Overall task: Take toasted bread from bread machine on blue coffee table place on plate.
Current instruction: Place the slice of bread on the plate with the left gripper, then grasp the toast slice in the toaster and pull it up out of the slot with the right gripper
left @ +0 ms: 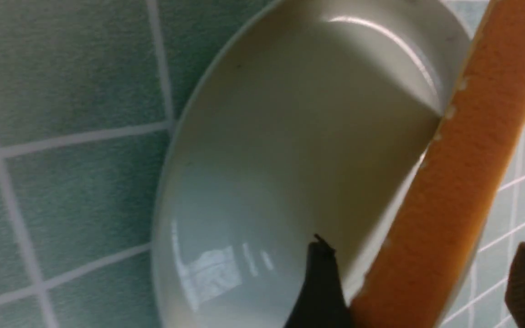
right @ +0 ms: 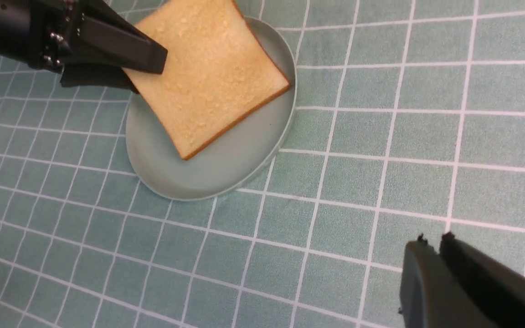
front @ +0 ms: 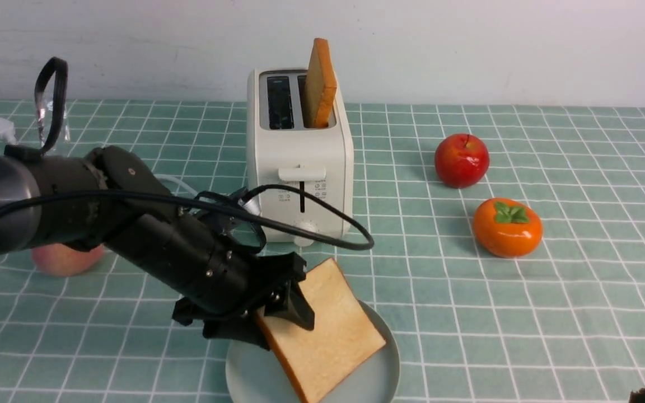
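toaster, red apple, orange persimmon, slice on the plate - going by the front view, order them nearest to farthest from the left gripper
From the left gripper:
1. Slice on the plate, right between its fingers.
2. Toaster, beyond the plate.
3. Red apple and orange persimmon, both off to the right; too close to call.
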Robot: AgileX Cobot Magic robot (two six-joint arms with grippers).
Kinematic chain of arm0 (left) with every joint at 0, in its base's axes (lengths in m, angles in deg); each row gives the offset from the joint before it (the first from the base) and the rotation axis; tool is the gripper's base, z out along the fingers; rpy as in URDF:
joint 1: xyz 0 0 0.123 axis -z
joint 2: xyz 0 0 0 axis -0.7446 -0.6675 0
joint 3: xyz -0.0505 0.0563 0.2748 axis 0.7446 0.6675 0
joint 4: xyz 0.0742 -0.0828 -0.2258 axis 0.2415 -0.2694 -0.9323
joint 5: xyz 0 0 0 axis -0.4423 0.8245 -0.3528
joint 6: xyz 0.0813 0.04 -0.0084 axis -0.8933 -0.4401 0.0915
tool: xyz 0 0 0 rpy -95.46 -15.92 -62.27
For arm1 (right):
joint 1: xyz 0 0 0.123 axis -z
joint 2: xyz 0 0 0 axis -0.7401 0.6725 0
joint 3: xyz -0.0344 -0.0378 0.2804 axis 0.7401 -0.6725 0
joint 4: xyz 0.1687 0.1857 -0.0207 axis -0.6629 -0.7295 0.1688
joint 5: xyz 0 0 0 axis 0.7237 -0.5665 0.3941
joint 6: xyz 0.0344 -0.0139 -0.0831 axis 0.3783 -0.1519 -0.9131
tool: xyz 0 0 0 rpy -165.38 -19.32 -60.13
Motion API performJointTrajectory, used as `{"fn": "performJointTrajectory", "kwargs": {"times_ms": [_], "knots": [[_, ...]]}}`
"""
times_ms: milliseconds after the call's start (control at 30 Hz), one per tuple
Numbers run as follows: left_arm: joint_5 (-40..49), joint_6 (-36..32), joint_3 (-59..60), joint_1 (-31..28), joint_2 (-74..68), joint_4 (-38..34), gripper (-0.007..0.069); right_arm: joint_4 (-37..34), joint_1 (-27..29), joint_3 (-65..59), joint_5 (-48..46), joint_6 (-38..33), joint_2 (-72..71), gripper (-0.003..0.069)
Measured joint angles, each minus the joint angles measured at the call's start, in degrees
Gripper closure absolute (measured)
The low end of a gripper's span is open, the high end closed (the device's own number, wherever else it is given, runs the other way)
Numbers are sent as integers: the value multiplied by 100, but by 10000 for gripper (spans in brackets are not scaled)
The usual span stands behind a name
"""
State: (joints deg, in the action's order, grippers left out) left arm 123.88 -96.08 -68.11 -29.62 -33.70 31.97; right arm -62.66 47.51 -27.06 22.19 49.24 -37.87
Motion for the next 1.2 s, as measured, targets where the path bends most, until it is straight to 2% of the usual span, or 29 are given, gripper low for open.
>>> {"fn": "performJointTrajectory", "kwargs": {"times_ms": [67,167,233,300,333,367,400,433,467,667,800,967,1033,1067,1200], "knots": [[33,172,0,0,53,409,83,12,0,271,-6,0,47,608],[93,622,0,0,215,1071,108,12,0,723,-72,0,220,606],[212,1243,0,0,525,1865,204,12,0,1366,-202,40,555,604],[339,1639,0,0,740,2318,297,6,0,1794,-290,102,818,603],[442,1906,0,0,906,2601,382,6,0,2123,-355,138,1047,601],[460,1936,0,0,934,2641,397,6,0,2235,-383,138,1127,601],[556,2077,12,0,1167,2885,520,6,0,2630,-465,144,1426,600],[579,2132,62,0,1367,2971,596,6,-32,2960,-515,103,1696,600],[579,2135,95,0,1510,3003,627,12,-65,3173,-525,88,1879,600],[393,2171,580,0,2599,3018,638,12,-641,4448,-348,40,3134,600],[59,2187,1238,0,3605,3013,638,371,-1309,5731,-209,40,4523,594],[-132,2187,1911,0,4420,3013,638,805,-1695,7101,-108,131,5838,559],[-292,2187,2350,0,4906,3006,638,953,-1865,8000,-70,152,6664,501],[-314,2187,2376,0,4977,3006,638,960,-1876,8134,-69,154,6784,496],[-335,2191,2756,0,5655,2985,638,1048,-2077,9497,-31,300,8062,348]]}}
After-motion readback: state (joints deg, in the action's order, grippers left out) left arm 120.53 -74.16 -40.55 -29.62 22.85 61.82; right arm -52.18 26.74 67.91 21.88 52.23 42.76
